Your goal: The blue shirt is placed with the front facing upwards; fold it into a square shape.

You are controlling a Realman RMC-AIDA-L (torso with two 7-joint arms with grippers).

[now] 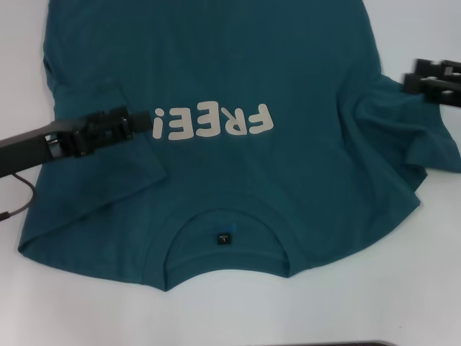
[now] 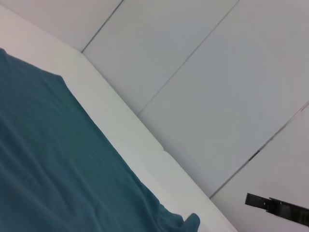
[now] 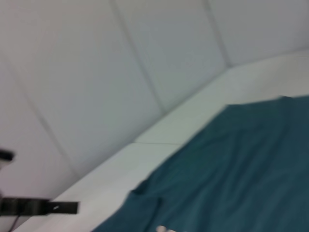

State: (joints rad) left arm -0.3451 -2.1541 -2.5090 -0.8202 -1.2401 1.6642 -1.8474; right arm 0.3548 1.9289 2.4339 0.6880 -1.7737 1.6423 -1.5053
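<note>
Only the head view shows most of the blue shirt (image 1: 238, 144): spread front-up on the white bench (image 1: 403, 303), cream lettering (image 1: 214, 121) mid-chest, collar and small dark neck label (image 1: 223, 237) toward the robot. The left sleeve is folded inward over the body; the right sleeve (image 1: 403, 130) lies rumpled and bunched.

The left claw (image 1: 144, 119) lies across the folded sleeve, its tip just beside the end of the lettering; whether it is clenched or released I cannot tell. The right claw (image 1: 425, 76) sits at the frame's right edge, just above the rumpled sleeve; it is open.

The left wrist view shows plain teal cloth (image 2: 63, 169), a bench edge, pale wall panels, and a dark bar of the other arm farther off (image 2: 277, 208). The right wrist view shows much the same.

Bare bench lies along the collar side and both flanks; the shirt's hem runs out of the head view's top.
</note>
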